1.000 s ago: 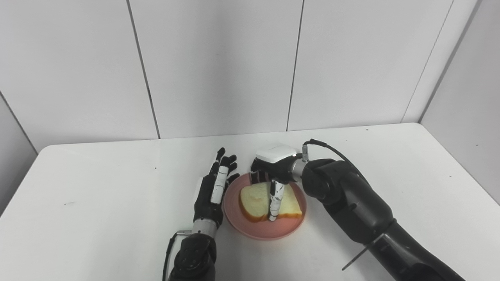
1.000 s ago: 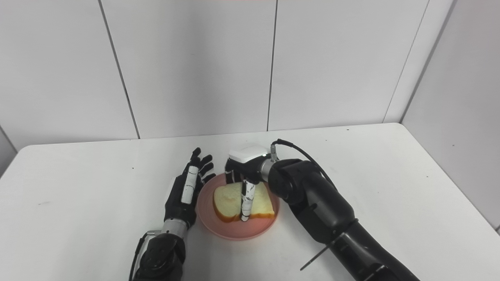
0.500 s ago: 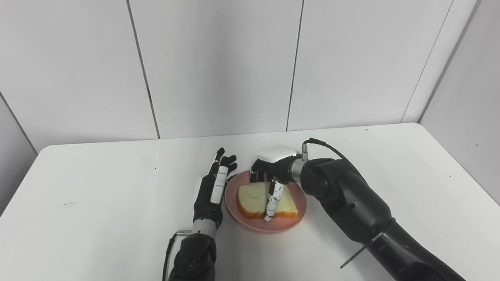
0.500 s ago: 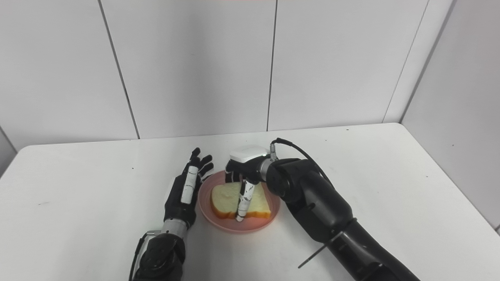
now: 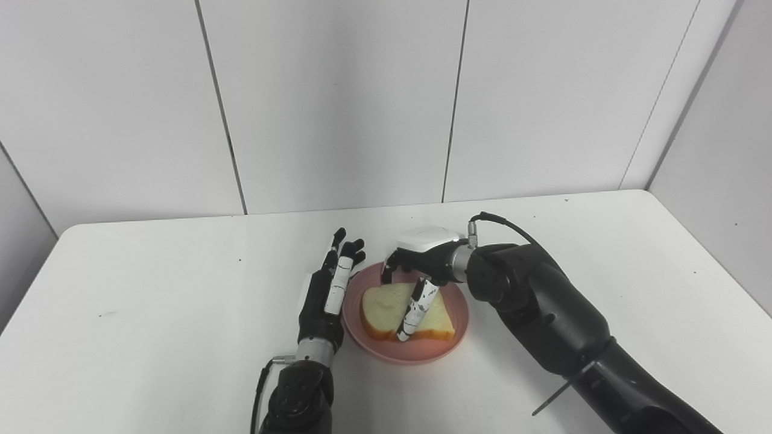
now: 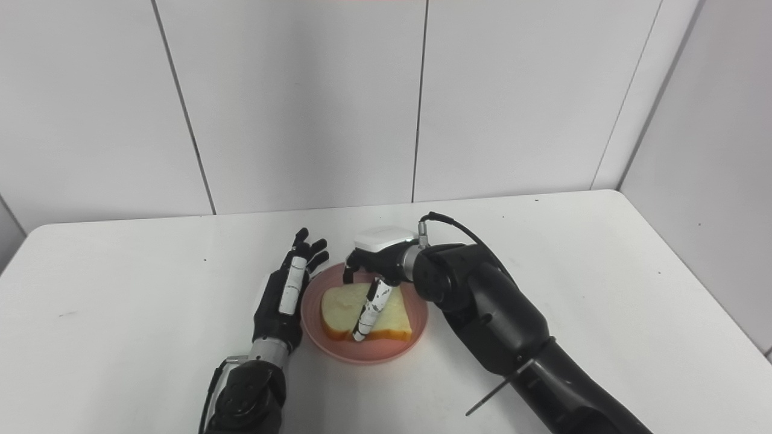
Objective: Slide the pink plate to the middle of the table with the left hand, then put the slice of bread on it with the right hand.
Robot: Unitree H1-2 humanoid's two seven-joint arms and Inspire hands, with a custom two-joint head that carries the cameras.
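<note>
The left robot hand stands on edge on the white worktop, palm toward the plate, directly left of the plate. Its fingers are extended and slightly spread; it holds nothing. The inner side of the hand lies against or just beside the plate's left rim; contact cannot be confirmed.

The plate is pink and shallow. It contains one slice of bread, which lies flat, crust to the near side, covering most of the plate floor.

The right robot hand is over the far half of the plate, back of the hand upward. One black-and-white finger reaches down across the bread, its tip near the crust edge. The other fingers curl downward above the far rim. The hand is spread, not clamped on the bread; whether the long finger touches the slice cannot be told.

Compared with one second ago, the plate and bread sit slightly farther left and farther from the robot, the long finger slants more to the left, and the left robot hand is nearly unchanged.

No brand, label or readable writing is visible.
</note>
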